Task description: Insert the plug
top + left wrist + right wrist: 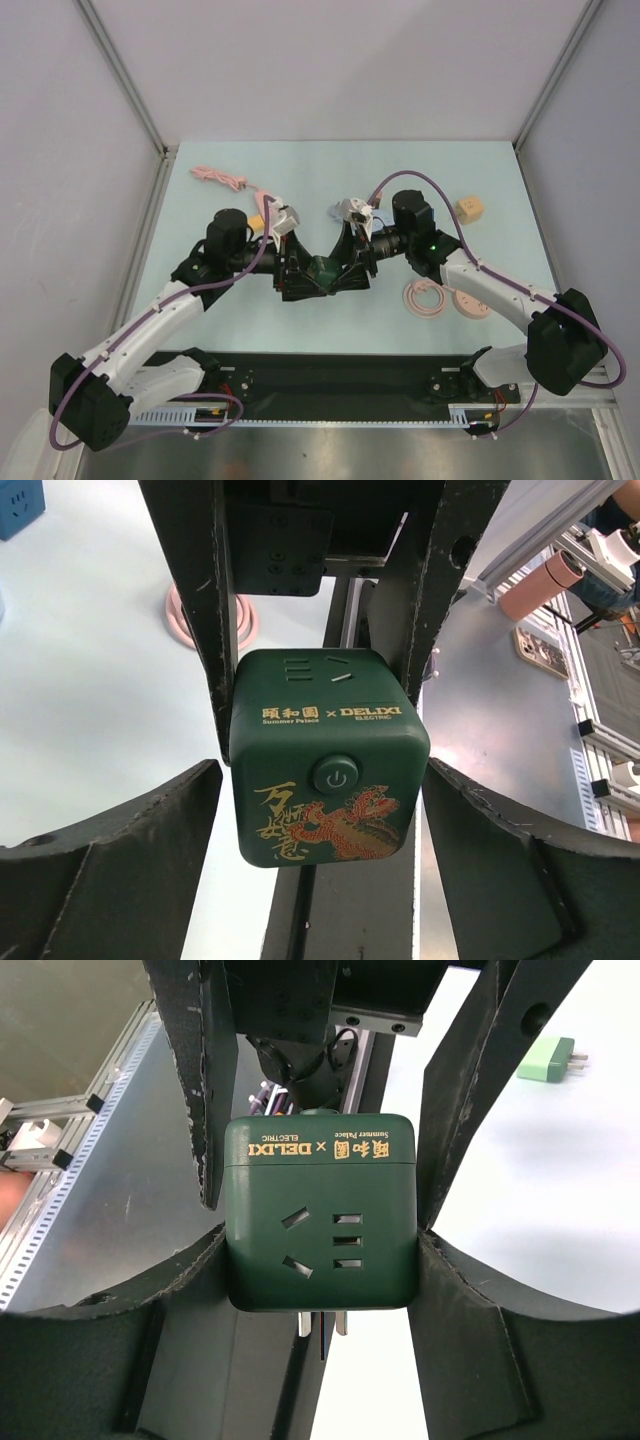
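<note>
Now the green cube plug [320,1215] sits between the two grippers at mid-table, its prongs poking out underneath in the right wrist view. The right gripper [320,1248] pinches it flank to flank. Opposite, the left gripper [322,772] has its jaws spread wider than the cube, tips just beside it. A pink disc [468,308] lies on the table [300,170] nearby.

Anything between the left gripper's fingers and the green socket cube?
Nothing visible. The green socket cube sits directly between the fingers of the left gripper; the right gripper holds the same side faces from the opposite end, clear of that gap.
</note>
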You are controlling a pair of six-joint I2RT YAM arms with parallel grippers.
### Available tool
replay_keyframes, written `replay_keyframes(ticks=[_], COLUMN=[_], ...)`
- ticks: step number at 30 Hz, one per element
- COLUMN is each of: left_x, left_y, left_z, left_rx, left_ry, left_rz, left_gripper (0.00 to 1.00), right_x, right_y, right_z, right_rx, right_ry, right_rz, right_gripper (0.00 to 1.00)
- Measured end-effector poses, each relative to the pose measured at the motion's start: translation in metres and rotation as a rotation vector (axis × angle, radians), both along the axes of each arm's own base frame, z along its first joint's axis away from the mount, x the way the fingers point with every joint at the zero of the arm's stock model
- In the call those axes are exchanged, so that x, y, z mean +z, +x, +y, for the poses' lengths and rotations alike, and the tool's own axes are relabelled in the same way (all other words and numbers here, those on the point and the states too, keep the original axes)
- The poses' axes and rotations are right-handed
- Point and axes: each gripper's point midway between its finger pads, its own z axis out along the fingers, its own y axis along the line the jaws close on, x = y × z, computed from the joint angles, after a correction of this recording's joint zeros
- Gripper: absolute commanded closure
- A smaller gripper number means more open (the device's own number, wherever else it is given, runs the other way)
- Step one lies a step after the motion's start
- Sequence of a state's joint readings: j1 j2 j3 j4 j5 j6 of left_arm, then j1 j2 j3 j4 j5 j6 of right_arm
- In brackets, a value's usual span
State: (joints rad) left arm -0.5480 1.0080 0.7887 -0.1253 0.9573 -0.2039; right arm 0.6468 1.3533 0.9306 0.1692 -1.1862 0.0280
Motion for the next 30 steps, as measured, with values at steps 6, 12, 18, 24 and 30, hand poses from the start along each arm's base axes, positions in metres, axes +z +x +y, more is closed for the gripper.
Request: replay_keyframes(ticks=[6, 12, 18, 24, 30], left_x=[-0.005, -0.01, -0.014, -0.017, -0.016], left_y=[-0.001, -0.001, -0.002, -0.004, -0.002], left_z=[-0.002, -0.003, -0.003, -0.003, -0.002], left_rx=[-0.006, -0.008, -0.01, -0.014, -0.009], left_ry=[-0.003, 0.004, 0.013, 0.025, 0.032], left_rz=[0.014, 0.029, 0.046, 0.055, 0.043], left_gripper=[0.23, 0.53, 0.25, 0.21, 0.2], right_x=[0.001, -0.004, -0.008, -0.012, -0.014], right_y=[0.0, 0.003, 0.001, -0.001, -0.003], right_z=[0.001, -0.001, -0.001, -0.001, -0.001], right_rx=[0.0, -0.027, -0.022, -0.011, -0.002], right_ry=[0.006, -0.01, -0.023, -0.027, -0.031], right_rz=[-0.004, 0.025, 0.031, 0.008, 0.002], right_gripper=[1.0, 1.0, 1.0, 1.0, 1.0])
